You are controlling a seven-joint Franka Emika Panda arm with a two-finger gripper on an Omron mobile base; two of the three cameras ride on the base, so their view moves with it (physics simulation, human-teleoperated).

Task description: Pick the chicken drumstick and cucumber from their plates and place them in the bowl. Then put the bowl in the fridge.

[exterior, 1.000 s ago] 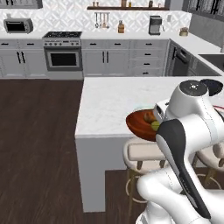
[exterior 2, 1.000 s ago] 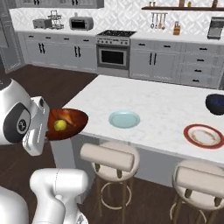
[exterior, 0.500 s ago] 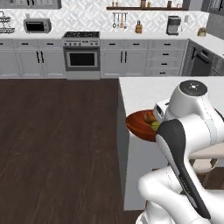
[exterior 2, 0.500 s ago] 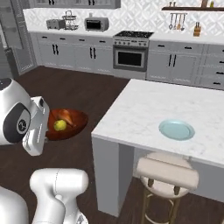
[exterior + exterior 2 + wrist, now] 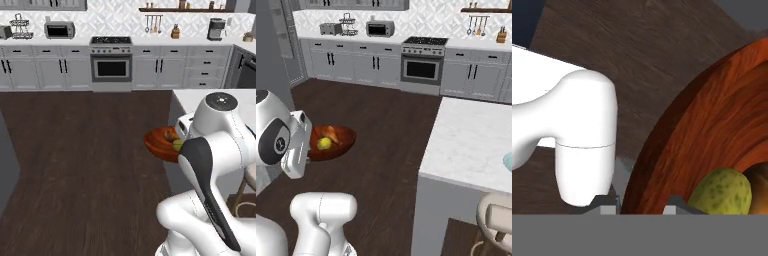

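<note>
Closest in, the gripper (image 5: 641, 202) is clamped on the rim of the bowl (image 5: 712, 125), one dark tip on each side of the rim at the bottom of the hand view. The bowl's wall is glossy reddish-brown with a wood-like grain, darker toward the hollow. Inside it the cucumber (image 5: 722, 192) lies as a stubby yellow-green lump with a speckled skin, and just to its right a sliver of golden-brown shows where the chicken drumstick (image 5: 761, 192) lies against it. From the base views the bowl (image 5: 331, 142) hangs in the air at the end of the white arm, above the dark wood floor (image 5: 80, 165) and off the near left corner of the white marble island counter (image 5: 471, 142). In the right base view the cucumber (image 5: 324, 143) reads as a small round yellow-green end, with the drumstick (image 5: 332, 134) beside it, plump and tapering. In the left base view the bowl (image 5: 160, 142) sits just left of the arm's wrist, both foods (image 5: 174, 140) at its right edge. A pale blue plate (image 5: 507, 162) lies on the counter's right side. Farther off, grey cabinets (image 5: 50, 72) line the far wall, with a steel oven (image 5: 111, 67) and a microwave (image 5: 59, 30) on the worktop.
</note>
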